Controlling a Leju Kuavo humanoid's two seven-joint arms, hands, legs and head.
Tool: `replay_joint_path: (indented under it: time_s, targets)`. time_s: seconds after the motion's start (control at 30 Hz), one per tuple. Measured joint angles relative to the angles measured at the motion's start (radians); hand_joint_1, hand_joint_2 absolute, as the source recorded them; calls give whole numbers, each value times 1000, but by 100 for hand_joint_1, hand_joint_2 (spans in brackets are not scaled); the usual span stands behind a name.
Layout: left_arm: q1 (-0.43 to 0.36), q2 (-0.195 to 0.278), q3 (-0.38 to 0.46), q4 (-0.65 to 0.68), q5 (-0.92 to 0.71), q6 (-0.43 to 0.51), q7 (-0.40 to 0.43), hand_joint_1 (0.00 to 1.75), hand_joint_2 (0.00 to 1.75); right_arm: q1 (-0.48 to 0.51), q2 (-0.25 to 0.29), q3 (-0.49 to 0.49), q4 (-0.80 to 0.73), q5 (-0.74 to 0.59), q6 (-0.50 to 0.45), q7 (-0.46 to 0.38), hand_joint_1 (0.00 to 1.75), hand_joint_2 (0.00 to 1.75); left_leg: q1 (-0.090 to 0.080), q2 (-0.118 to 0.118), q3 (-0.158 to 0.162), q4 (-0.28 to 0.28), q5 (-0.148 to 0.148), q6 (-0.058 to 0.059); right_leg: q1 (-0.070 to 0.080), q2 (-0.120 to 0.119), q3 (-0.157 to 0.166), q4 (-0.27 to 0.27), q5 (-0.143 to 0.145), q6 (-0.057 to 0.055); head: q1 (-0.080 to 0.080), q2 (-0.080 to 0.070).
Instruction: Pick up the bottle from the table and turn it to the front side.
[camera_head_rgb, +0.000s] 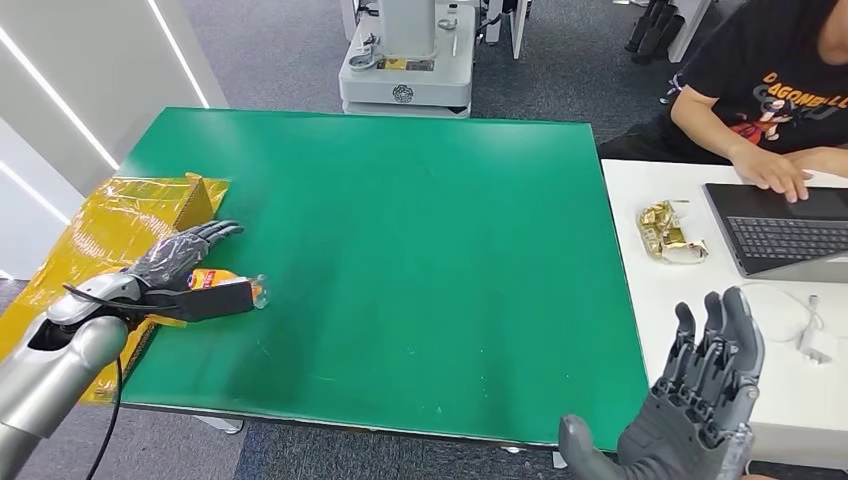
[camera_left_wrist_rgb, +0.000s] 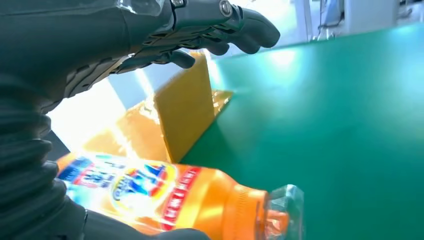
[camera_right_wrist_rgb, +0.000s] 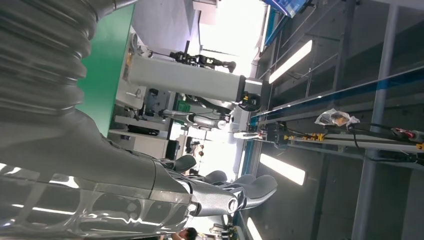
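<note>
An orange bottle with a colourful label and a clear cap lies on its side near the left edge of the green table, cap pointing toward the table's middle. My left hand is around it: the fingers stretch out above it without touching, and the thumb lies along its near side. In the left wrist view the bottle sits between thumb and fingers with a wide gap above it. My right hand is raised at the table's near right corner, fingers apart and holding nothing.
A yellow cardboard box lies flat at the table's left edge, one flap standing up behind my left hand. To the right stands a white table with a gold wrapper, a laptop and a person typing. A robot base stands beyond the far edge.
</note>
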Motion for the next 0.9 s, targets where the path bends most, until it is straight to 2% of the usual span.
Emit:
replay_joint_path:
  time_s: [0.27, 0.4, 0.47, 0.57, 0.67, 0.77, 0.87, 0.9]
  targets:
    - [40, 30, 23, -86, 28, 0, -13, 0, 175, 2, 0, 0, -1, 1, 0, -2, 0, 175, 0, 0, 0, 0, 0, 0, 0, 0, 0, 0, 0, 0, 0, 0]
    - [58, 7, 49, -144, 160, 49, -105, 0, 175, 12, 0, 0, -6, 5, 0, 0, 0, 175, 0, 0, 0, 0, 0, 0, 0, 0, 0, -1, 0, 0, 0, 0]
    - [72, -44, 76, -184, 250, 134, -176, 0, 175, 17, 0, 0, -11, 14, -1, 8, 0, 175, -1, -1, 0, 0, 0, 1, -1, -1, 0, -1, 0, 0, 0, 0]
    - [117, -184, 98, -254, 403, 295, -276, 0, 175, 28, -1, 7, -19, 36, -20, 22, 0, 175, -4, 0, 0, 0, -2, 2, -3, -1, 1, -1, -1, 2, 0, 0]
    - [162, -304, 84, -307, 496, 409, -305, 0, 175, 36, -8, 21, -26, 50, -52, 31, 0, 175, -4, 1, 0, 0, -3, 3, -3, 0, 1, -2, -1, 2, 0, 0]
    - [188, -380, 73, -341, 576, 431, -315, 0, 175, 41, -15, 32, -31, 58, -66, 42, 0, 175, -4, 0, 0, 1, -3, 3, -3, 0, 1, -2, -1, 3, 0, 0]
    - [216, -487, 63, -379, 704, 424, -324, 0, 175, 42, -20, 41, -37, 79, -76, 68, 0, 175, -4, 0, 0, 1, -3, 4, -3, -1, 1, -2, -1, 3, 0, 0]
    - [220, -507, 61, -386, 723, 425, -324, 0, 175, 42, -20, 42, -38, 84, -76, 73, 0, 175, -4, 0, 0, 1, -3, 4, -3, -1, 1, -2, -1, 3, 0, 0]
